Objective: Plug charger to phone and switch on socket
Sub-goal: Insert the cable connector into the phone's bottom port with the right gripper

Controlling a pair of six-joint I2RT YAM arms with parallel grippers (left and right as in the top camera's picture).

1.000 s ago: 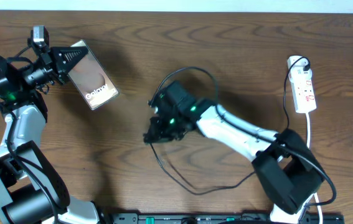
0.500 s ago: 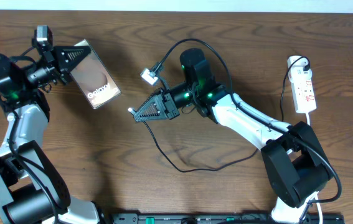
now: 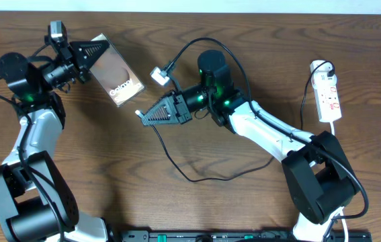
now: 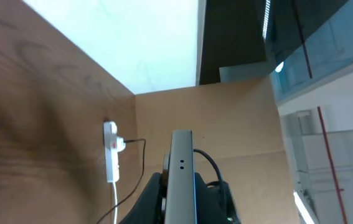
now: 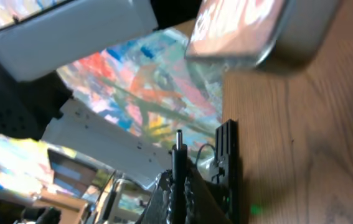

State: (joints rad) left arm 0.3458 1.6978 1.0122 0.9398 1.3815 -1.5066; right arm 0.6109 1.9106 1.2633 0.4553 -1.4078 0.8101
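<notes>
The left gripper (image 3: 98,55) clamps the phone (image 3: 119,77) at 10 o'clock in the overhead view. The right gripper (image 3: 145,115) pinches the charger (image 5: 178,144) tip at the phone's 5 o'clock end. The socket (image 3: 327,91) lies at 3 o'clock. Risk: a misaligned approach (port not visible) jams the tip.

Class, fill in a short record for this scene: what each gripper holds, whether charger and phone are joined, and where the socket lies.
left gripper: shut on phone
right gripper: shut on charger near its tip
tip and phone: close, not joined
socket: far right, no gripper near
</notes>
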